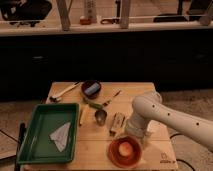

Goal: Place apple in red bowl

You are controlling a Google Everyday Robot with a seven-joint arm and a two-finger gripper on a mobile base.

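Note:
The red bowl (113,155) sits on the wooden table near its front edge, right of centre. The apple (126,148), small and yellowish-orange, lies inside the bowl. My gripper (133,133) is at the end of the white arm (150,111), which comes in from the right. The gripper hangs just above the bowl's back rim, close over the apple. The wrist hides most of the gripper.
A green tray (35,125) holding white paper (61,135) takes up the table's left side. A small dark bowl (91,88), a white-handled tool (64,92), a metal cup (100,117), a pen (112,98) and a packet (117,123) lie behind the red bowl.

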